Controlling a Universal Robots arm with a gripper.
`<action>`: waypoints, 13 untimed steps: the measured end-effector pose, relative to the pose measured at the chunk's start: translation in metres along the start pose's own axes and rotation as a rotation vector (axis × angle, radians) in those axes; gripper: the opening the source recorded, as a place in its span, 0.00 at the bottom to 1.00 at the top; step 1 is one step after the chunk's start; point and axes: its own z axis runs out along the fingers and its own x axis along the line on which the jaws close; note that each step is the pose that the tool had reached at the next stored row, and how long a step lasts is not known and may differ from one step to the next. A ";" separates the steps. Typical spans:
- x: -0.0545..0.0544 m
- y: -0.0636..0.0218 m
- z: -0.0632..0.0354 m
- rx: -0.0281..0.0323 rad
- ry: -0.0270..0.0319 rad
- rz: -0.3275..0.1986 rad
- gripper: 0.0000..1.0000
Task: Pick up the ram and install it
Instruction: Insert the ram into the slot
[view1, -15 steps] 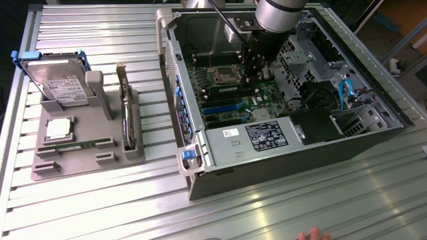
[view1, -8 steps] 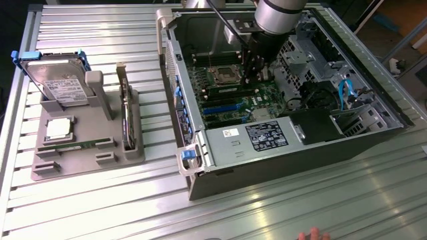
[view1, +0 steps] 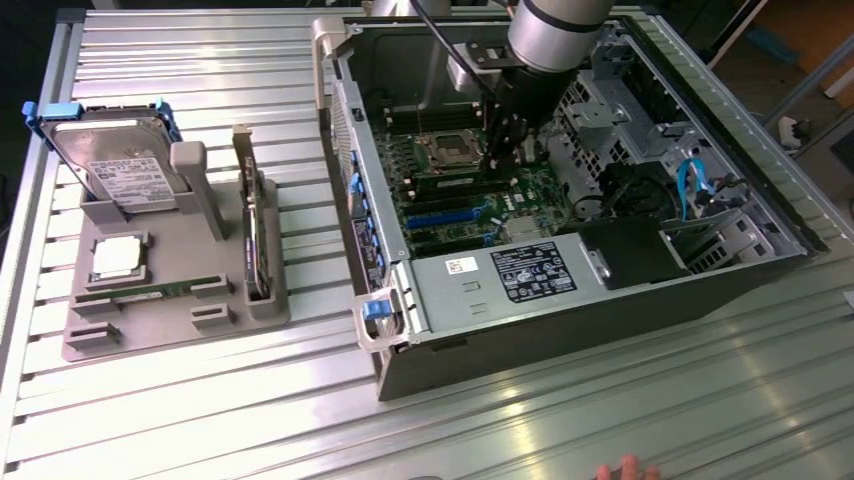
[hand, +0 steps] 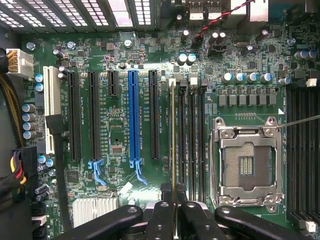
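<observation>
Gripper (view1: 511, 145) inside open PC case (view1: 400, 310), upper centre of exterior view, over mobo. Fingers (hand: 160, 217) pinched on ram (hand: 173, 150) (edge-on in wrist view, just thin line). Stick runs along DIMM slot, between blue PCIe slot (hand: 133, 115) and CPU socket (hand: 245, 165). Can't tell if seated. Grey tray (view1: 174, 310) at exterior view's left w/ hard drive (view1: 114, 165), silver chip (view1: 118, 257), expansion card (view1: 251, 235). Person's fingertips (view1: 627, 468) at bottom edge.

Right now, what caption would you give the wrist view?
The gripper, shut on the ram, holds it edge-on along the memory slots beside the empty processor socket.
</observation>
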 end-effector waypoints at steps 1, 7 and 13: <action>0.000 0.0000 0.0000 0.0000 0.0000 0.000 0.12; 0.000 -0.0013 0.0003 0.0000 -0.0001 0.000 0.12; -0.002 -0.0013 0.0022 0.0001 -0.0003 0.000 0.12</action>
